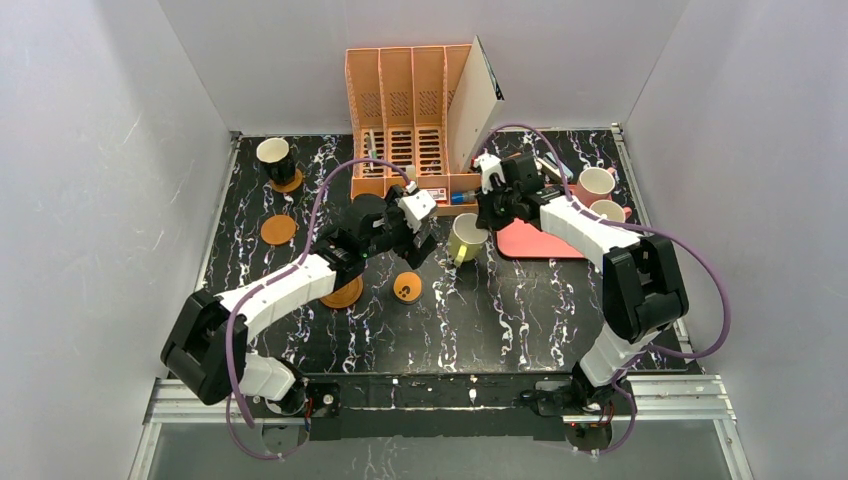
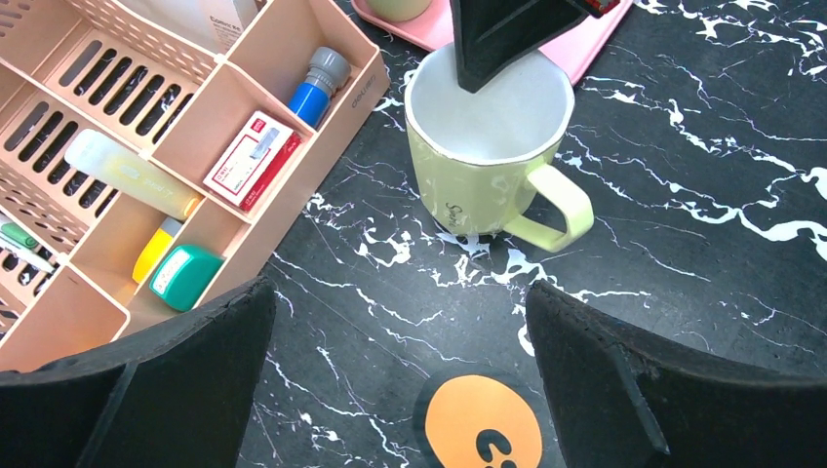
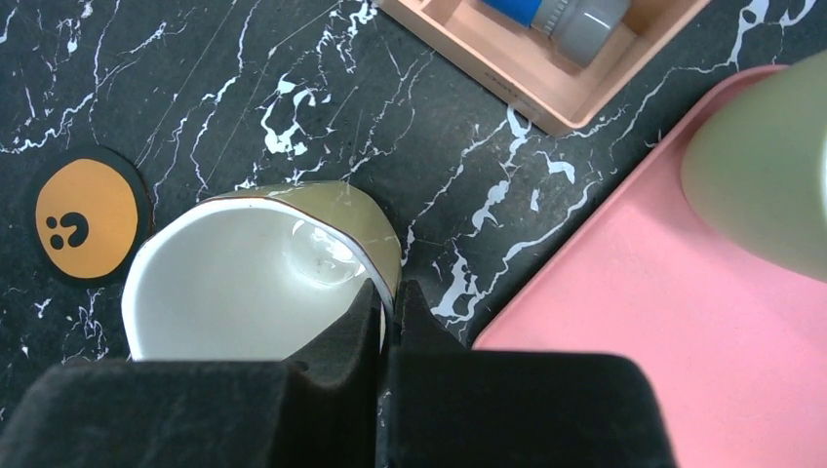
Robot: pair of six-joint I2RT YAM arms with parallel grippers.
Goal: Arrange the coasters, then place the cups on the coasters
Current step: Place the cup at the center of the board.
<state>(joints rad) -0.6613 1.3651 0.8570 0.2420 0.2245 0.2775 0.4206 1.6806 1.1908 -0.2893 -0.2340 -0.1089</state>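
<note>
Right gripper (image 3: 388, 297) is pinched shut on the yellow cup (image 2: 468, 185)'s rim, one finger inside and one out, probably so it can carry it to the orange coaster with dark marks (image 2: 483, 424) nearby. Left gripper (image 2: 400, 327) hangs wide open above that coaster, holding nothing. The cup's empty. The peach organizer (image 2: 322, 127) holds a staples box (image 2: 252, 156) and a blue tube (image 2: 317, 83), and the pink tray (image 3: 624, 322) carries the olive cup (image 3: 761, 175).

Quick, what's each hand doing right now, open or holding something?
Left hand: open, holding nothing.
Right hand: closed on the rim of the yellow mug.
</note>
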